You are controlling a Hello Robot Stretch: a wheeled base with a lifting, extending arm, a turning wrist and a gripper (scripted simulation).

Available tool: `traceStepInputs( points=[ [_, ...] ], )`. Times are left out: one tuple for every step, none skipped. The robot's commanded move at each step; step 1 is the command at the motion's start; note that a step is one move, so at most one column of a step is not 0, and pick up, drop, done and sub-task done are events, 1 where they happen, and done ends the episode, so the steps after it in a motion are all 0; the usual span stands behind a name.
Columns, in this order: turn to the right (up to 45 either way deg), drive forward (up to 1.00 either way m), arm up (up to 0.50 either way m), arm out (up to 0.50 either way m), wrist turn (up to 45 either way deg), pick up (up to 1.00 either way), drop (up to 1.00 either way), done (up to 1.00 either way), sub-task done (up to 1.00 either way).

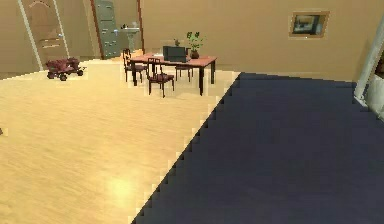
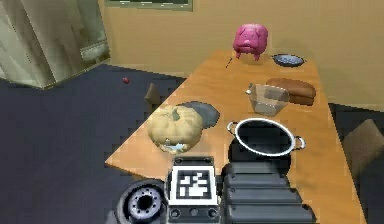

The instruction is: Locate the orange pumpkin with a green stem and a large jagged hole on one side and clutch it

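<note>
A pale orange, ribbed pumpkin (image 2: 175,126) with a short greenish stem stands near the front left edge of a wooden table (image 2: 215,75) in the arm side view. The arm's dark bar (image 2: 255,195) rises at the bottom edge, with a white marked square (image 2: 193,185) at its end. The gripper's dark body (image 2: 143,203) sits left of that square, low in the picture and just below the pumpkin. Its far end is hard to make out, so I cannot tell whether it holds anything.
On the same table are a black pot (image 2: 263,137), a grey plate (image 2: 202,112), a glass bowl (image 2: 265,97), a brown loaf (image 2: 298,92) and a pink figure (image 2: 250,40). Chairs (image 2: 365,145) flank it. Ahead lie dark blue carpet (image 1: 280,150), a dining table (image 1: 175,62) and a red cart (image 1: 63,68).
</note>
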Motion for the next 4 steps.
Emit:
traceStepInputs(
  points=[
    [0.0,0.0,0.0,0.28,0.0,0.0,0.0,0.0,0.0],
    [0.0,0.0,0.0,0.0,45.0,0.0,0.0,0.0,0.0],
    [0.0,0.0,0.0,0.0,45.0,0.0,0.0,0.0,0.0],
    [0.0,0.0,0.0,0.0,45.0,0.0,0.0,0.0,0.0]
  ],
)
